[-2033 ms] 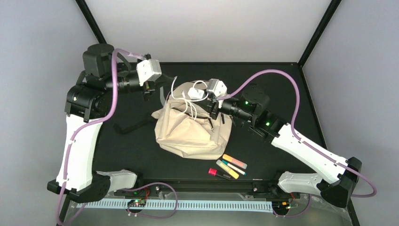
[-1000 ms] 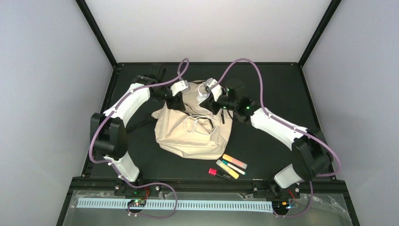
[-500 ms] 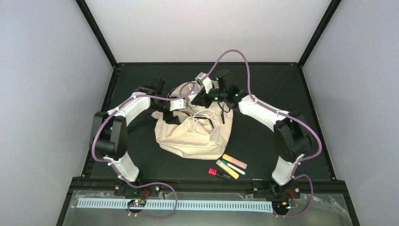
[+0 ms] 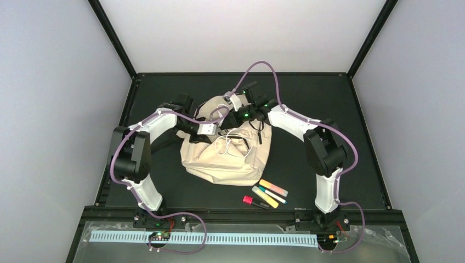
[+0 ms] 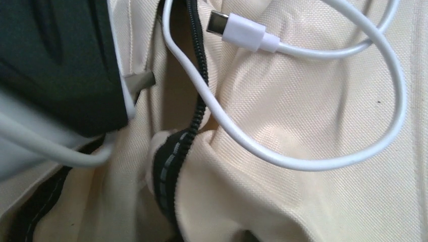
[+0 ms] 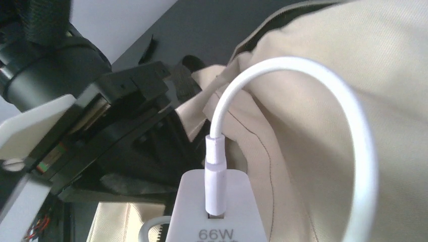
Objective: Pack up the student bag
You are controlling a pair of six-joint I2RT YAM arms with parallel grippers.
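The student bag (image 4: pixel 225 159) lies crumpled in the middle of the table, cream fabric with a dark zipper (image 5: pixel 176 146) parted at its top. A white cable (image 4: pixel 233 143) loops over it, its free plug (image 5: pixel 237 30) lying on the cloth. My right gripper (image 4: pixel 230 112) hovers at the bag's far edge. It holds a white charger (image 6: pixel 217 206) with the cable (image 6: pixel 282 65) plugged into it. My left gripper (image 4: pixel 218 131) is low over the zipper opening. Its fingers are hidden in every view.
Orange (image 4: pixel 272 188) and yellow (image 4: pixel 265 196) highlighters and a red marker (image 4: pixel 252 201) lie on the table in front of the bag. Black straps (image 4: pixel 164 143) trail to the bag's left. The two grippers are very close together above the bag.
Both arms have come down from a raised pose onto the bag's top. Over the last half second the left gripper stayed almost still and the right gripper dropped slightly.
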